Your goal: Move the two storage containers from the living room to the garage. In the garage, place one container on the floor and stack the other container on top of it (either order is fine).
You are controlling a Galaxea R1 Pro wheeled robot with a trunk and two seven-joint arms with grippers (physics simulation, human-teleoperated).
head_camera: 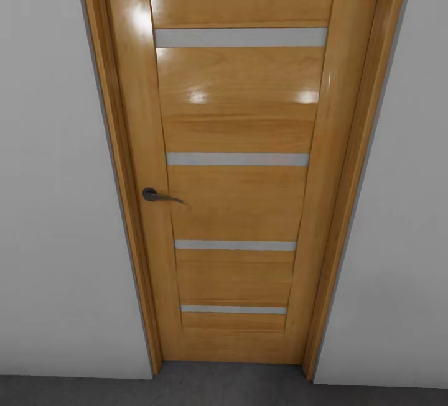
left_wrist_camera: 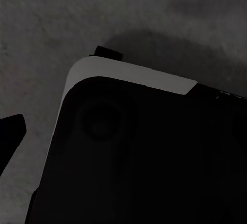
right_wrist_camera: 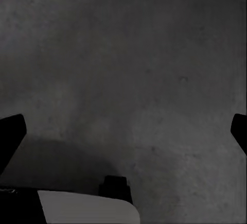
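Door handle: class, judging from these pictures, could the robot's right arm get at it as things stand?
Probably not yet. The handle sits partway up the closed door, while the right wrist view shows the right tool open and empty, pointing down at the grey floor. It would have to be raised first.

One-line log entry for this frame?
phase: transit | head view: closed wooden door with frosted strips, dark lever handle | wrist views: dark grey concrete floor
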